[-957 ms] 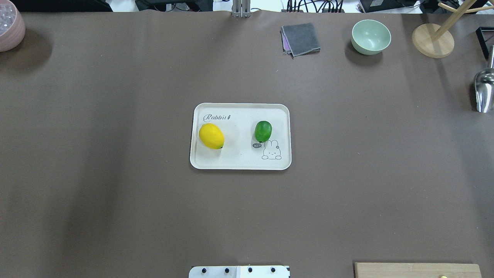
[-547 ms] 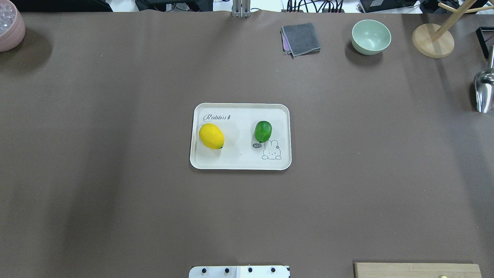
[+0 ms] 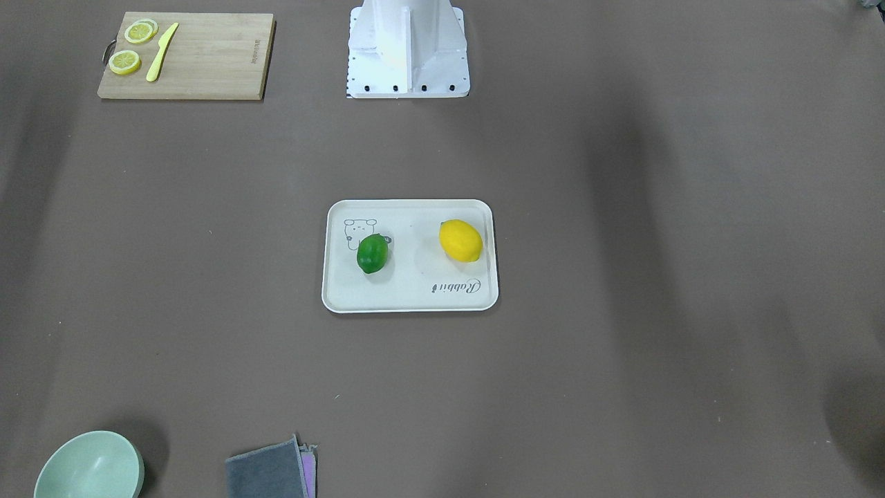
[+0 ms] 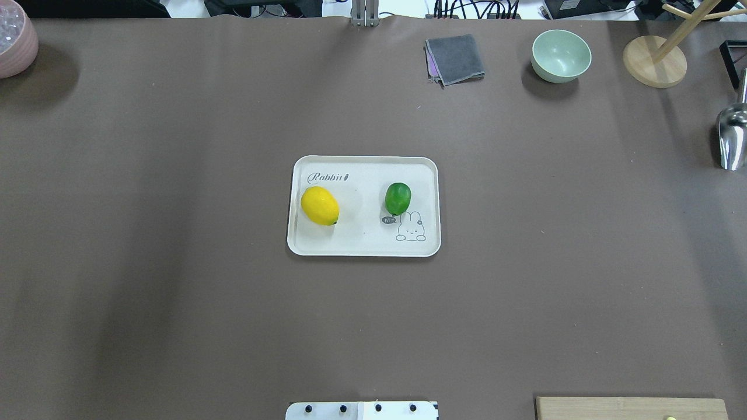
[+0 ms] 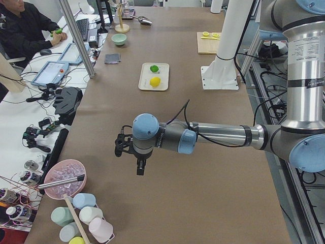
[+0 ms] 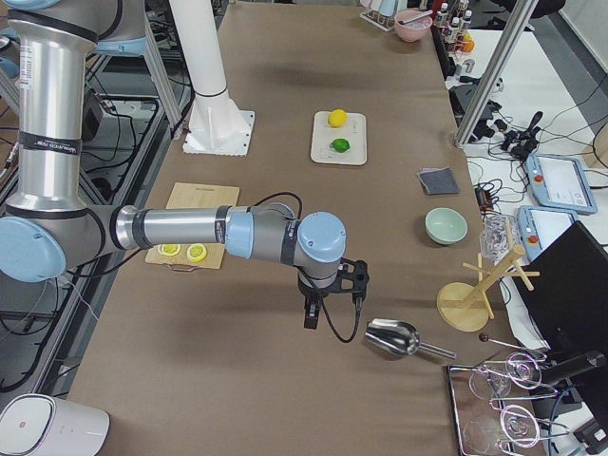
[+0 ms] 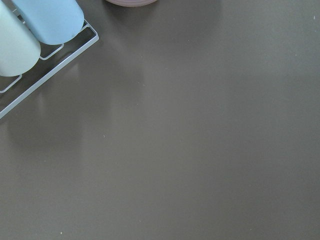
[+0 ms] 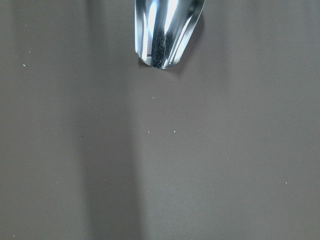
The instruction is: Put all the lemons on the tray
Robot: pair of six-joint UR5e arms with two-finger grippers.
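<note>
On the off-white rectangular rimmed tray, the bright yellow oval lemon is laid at the robot's left and the glossy green oval lemon at its right (apart, touching the printed rabbit); a folded grey cloth and pale green bowl are set behind, rightward.

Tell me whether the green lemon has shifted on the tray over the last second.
No. In the overhead view the green lemon sits in the same spot, just above the printed rabbit on the tray, with the yellow lemon likewise unmoved.
</note>
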